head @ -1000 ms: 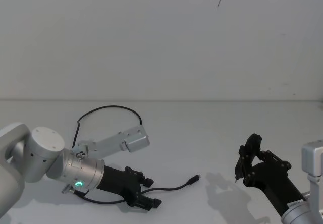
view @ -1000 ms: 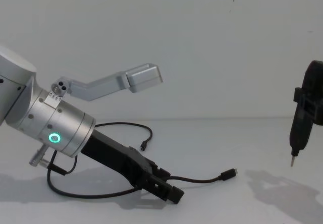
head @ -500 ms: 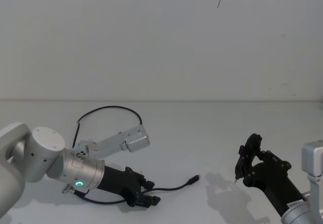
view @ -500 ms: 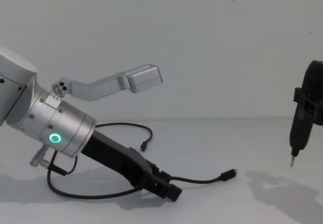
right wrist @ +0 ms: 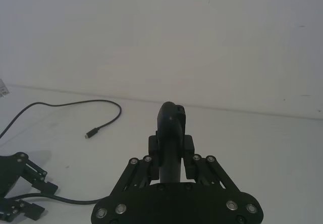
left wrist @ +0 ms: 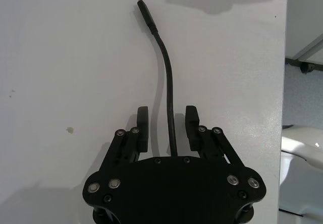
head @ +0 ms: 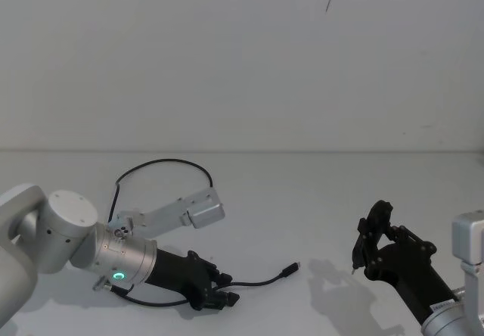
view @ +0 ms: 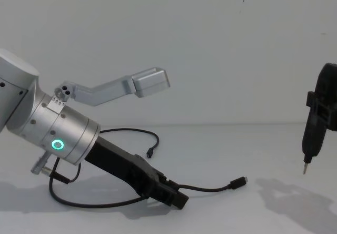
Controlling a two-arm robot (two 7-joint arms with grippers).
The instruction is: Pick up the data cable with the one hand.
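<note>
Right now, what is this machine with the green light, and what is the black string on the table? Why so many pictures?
This is a robot with two arms, each ending in a claw called a gripper. Its cameras took the pictures: one on its head looking down, one on its chest looking across, one on each wrist. On the white table lies a long black data cable with a small plug at each end. The left gripper is down at the table, fingers open on either side of the cable, not squeezing yet. The right gripper hangs above the table, shut on a black tool with a thin metal tip.
</note>
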